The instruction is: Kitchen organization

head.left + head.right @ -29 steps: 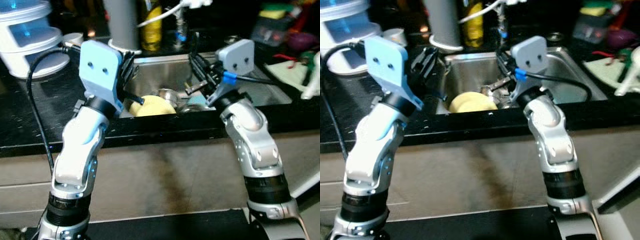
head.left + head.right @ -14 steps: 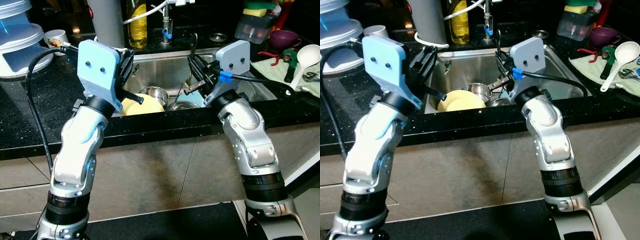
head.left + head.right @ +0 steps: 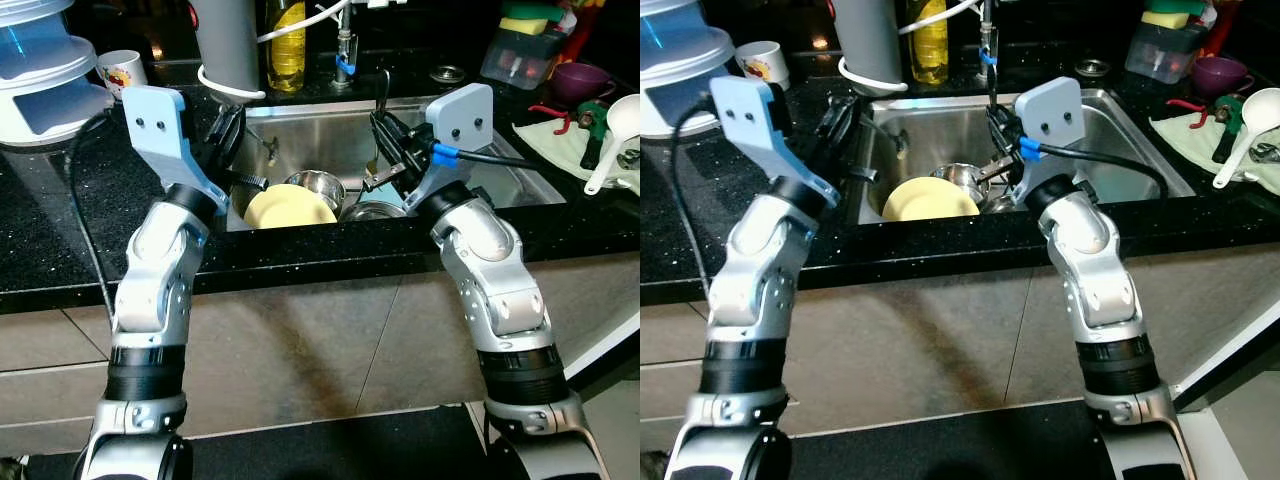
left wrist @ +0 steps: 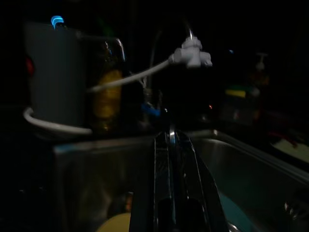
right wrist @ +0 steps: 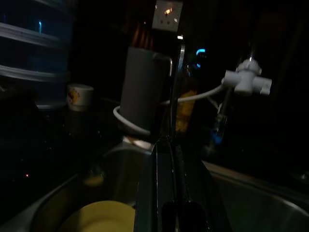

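Sink (image 3: 300,125) holding a yellow plate (image 3: 288,207) and steel bowl (image 3: 318,185). Right gripper (image 3: 385,135), fingers pinching a spoon (image 3: 380,100) upright; left gripper (image 3: 232,135), fingers pressed together, at the sink's left rim.
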Controlling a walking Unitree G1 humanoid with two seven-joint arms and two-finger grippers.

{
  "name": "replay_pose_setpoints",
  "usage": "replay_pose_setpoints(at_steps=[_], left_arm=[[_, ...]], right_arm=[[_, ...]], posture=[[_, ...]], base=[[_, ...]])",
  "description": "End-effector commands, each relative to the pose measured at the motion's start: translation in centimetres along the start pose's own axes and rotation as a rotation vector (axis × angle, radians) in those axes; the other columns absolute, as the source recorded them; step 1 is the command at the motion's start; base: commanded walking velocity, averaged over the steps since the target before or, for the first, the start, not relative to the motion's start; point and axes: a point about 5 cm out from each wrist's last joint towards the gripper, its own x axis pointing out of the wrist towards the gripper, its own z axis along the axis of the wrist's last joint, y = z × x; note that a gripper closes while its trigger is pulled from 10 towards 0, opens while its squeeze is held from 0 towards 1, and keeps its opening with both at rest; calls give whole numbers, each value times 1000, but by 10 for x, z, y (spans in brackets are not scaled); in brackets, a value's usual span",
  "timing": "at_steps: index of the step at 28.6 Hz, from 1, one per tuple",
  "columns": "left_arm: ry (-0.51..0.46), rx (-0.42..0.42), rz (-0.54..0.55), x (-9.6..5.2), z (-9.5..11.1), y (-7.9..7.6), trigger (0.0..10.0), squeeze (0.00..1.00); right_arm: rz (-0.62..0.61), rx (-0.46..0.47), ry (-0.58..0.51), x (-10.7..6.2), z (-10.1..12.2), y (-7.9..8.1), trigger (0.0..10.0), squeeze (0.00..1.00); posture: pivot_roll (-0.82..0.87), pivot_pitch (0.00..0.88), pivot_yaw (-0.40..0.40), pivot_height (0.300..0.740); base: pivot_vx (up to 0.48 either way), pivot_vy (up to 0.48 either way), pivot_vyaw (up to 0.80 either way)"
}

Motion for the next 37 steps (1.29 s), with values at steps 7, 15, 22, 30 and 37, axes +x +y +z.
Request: replay_pose_setpoints(at_steps=[7,15,22,30,37], left_arm=[[3,-45,-51,7,-14,-6,10000,1000],[-21,159,41,2,-6,-1,10000,345],[-48,352,104,-30,7,-27,10000,0],[98,356,213,-84,-15,-45,10000,0],[205,366,220,-112,-25,-54,10000,0]], right_arm=[[20,-5,-12,-8,8,2,10000,0],[15,76,-26,0,4,8,10000,0],[-18,94,29,29,-26,26,10000,0],[9,80,97,50,-49,55,10000,0],[-45,107,101,58,-59,56,10000,1000]], posture=[[-43,43,25,740],[-21,53,15,740],[59,53,-10,740],[123,59,-28,740],[133,60,-18,740]], base=[[0,0,0],[0,0,0],[0,0,0],[0,0,0],[0,0,0]])
